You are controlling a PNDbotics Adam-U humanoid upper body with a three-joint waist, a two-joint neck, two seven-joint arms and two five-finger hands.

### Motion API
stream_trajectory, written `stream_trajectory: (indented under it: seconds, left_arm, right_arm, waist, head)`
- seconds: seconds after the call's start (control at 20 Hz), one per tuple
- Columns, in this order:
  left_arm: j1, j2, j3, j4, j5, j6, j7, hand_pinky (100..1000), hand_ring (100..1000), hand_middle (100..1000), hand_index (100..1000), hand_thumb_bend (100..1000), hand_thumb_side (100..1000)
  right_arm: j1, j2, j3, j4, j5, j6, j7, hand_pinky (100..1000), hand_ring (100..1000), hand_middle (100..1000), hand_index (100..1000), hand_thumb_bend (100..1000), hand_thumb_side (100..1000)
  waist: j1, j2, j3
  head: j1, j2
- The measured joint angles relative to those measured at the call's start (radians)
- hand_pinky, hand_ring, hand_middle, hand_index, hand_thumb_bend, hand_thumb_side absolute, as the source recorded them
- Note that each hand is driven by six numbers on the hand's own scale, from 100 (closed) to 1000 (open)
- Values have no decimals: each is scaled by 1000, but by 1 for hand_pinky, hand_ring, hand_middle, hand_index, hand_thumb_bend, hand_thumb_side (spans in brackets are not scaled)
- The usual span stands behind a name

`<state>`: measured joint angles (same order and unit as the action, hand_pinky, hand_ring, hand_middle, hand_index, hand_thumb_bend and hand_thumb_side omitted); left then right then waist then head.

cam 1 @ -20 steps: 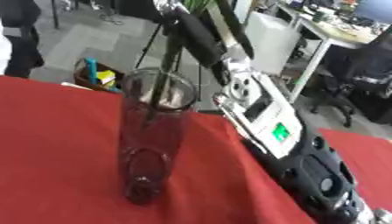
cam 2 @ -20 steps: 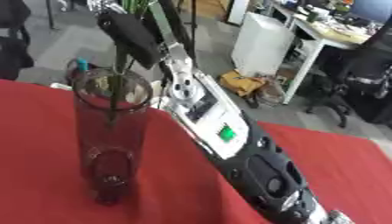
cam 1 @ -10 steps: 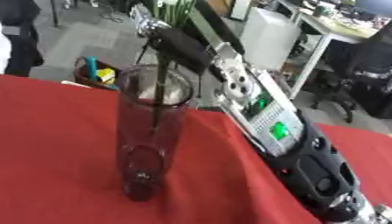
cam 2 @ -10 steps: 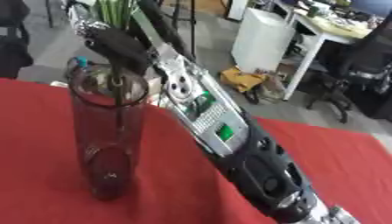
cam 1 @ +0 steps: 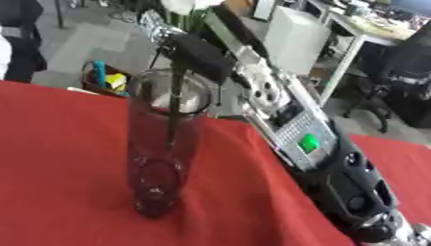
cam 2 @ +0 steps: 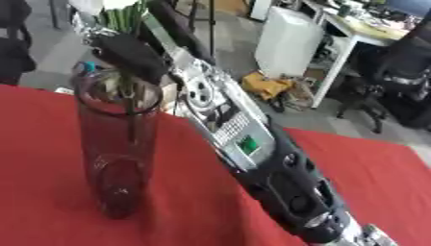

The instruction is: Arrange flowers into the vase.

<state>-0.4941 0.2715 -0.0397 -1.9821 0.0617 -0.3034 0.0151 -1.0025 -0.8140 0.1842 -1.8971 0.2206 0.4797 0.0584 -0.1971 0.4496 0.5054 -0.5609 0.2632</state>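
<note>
While your right hand [cam 1: 198, 56] hangs over the vase's [cam 1: 165, 144] rim, its fingers are curled around a flower [cam 1: 176, 103]. You have the green stem reaching down inside the clear vase, which stands upright on the red table [cam 1: 59, 158].

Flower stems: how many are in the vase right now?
1 that I can see: a green stem reaching down into the vase, held at the rim by the right hand. Others may be hidden.

Clear glass vase [cam 1: 166, 144] upright on red cloth; green stem [cam 1: 174, 108] inside.
</note>
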Motion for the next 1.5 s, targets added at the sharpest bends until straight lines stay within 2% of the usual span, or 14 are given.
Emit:
stream_trajectory:
  seconds: [0.4, 0.45, 0.95, 1.15, 1.4, 1.5]
  left_arm:
    - [0, 0, 0, 0, 0, 0, -1, 838, 935, 877, 889, 100, 1000]
    - [0, 0, 0, 0, 0, 0, -1, 835, 934, 877, 886, 100, 1000]
    - [0, 0, 0, 0, 4, 1, -9, 834, 935, 877, 884, 100, 1000]
    - [0, -1, -5, 0, 5, 2, -11, 833, 935, 878, 883, 100, 1000]
    - [1, -1, -6, 0, 6, 4, -12, 832, 935, 878, 883, 100, 1000]
    - [2, -4, -6, 0, 7, 5, -13, 832, 935, 878, 883, 100, 1000]
  right_arm:
    - [5, -1, -11, -10, 48, -1, 65, 649, 776, 504, 682, 100, 892]
    - [5, -1, -11, -10, 51, -1, 68, 679, 816, 582, 753, 100, 1000]
    - [26, -13, 27, 16, 141, -59, 183, 716, 859, 641, 820, 100, 1000]
    - [26, -13, 28, 22, 147, -87, 244, 723, 871, 653, 833, 167, 1000]
    - [25, -18, 18, 22, 163, -102, 322, 733, 879, 667, 841, 196, 1000]
    - [25, -19, 10, 19, 171, -108, 352, 738, 883, 674, 848, 257, 1000]
  waist:
    - [0, 0, -1]
    - [0, 0, -1]
    - [2, -6, -10]
    - [5, -6, -13]
    - [11, -6, -19]
    - [15, -6, -20]
  head:
    - [0, 0]
    - [0, 0]
    - [-4, 0]
    - [-5, 0]
    - [-7, 0]
    - [-8, 0]
